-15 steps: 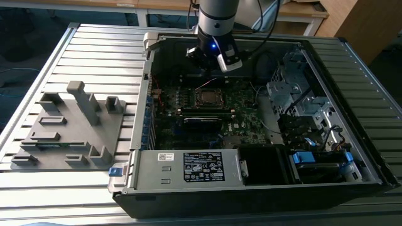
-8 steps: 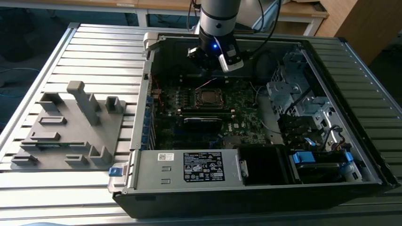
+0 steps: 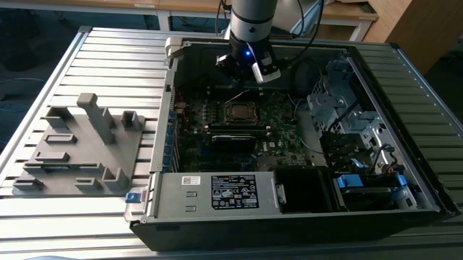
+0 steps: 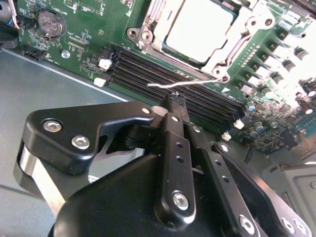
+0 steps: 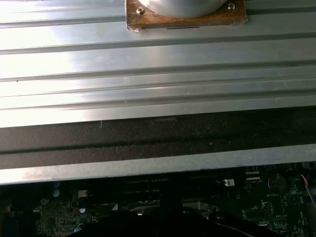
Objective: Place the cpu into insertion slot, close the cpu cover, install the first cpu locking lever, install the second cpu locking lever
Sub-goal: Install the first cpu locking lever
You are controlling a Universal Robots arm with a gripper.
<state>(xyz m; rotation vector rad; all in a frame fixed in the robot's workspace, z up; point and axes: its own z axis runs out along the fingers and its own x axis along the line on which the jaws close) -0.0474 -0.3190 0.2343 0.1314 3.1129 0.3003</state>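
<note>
Gripper hangs inside the open computer case, in the upper middle of the exterior view, at the end of the grey arm. In the second wrist view its black fingers come together at their tips, so the jaws look closed with nothing held between them. A thin silvery wire lever runs just past the fingertips, above the long black memory slots; whether the tips touch it cannot be told.

The cpu, with its pale metal top, sits in the insertion slot on the green circuit board. The cpu cover lies flat around the chip as a silvery frame. In the exterior view the socket is at the centre of the frame, just below the gripper.

A round coin battery sits on the board away from the socket. The labelled grey power supply fills the lower left of the case. At the exterior view's left, a grey fixture tray rests on the slatted metal table, well apart from the case.
</note>
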